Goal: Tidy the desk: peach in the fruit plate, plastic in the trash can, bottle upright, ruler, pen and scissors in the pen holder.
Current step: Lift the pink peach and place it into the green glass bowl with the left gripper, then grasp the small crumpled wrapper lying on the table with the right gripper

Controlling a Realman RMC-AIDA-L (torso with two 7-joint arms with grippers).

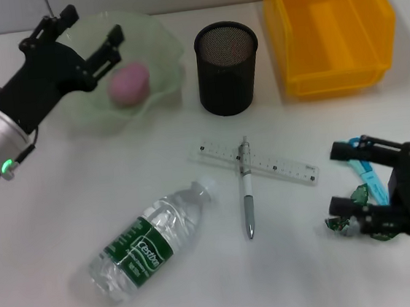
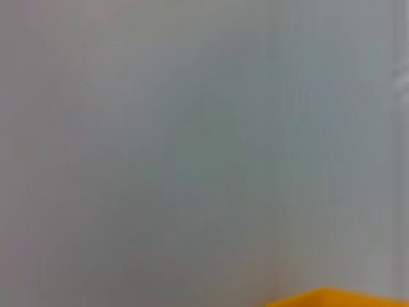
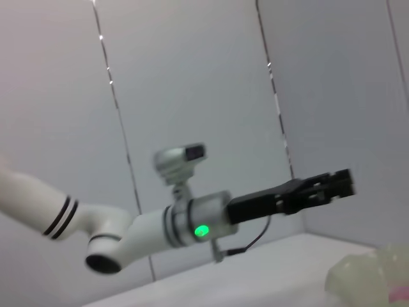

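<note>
- Hovering over the far-left corner, my left gripper hangs above the fruit plate, its two fingers spread apart and holding nothing.
- One peach lies in that one pale green plate, just beside my lower finger.
- One water bottle lies on its side on the white desk, cap pointing toward the pen holder.
- One black mesh pen holder stands upright in the middle at the back.
- One clear ruler lies flat, with one pen lying across it; the two touch.
- One yellow trash can stands at the far right.
- My right gripper hovers near the right edge, fingers spread, one on each side of the blue-handled scissors.
- One crumpled green plastic wrapper lies on the desk below my nearer finger.
- From my right wrist, I see my left gripper out over the plate's rim.
</note>
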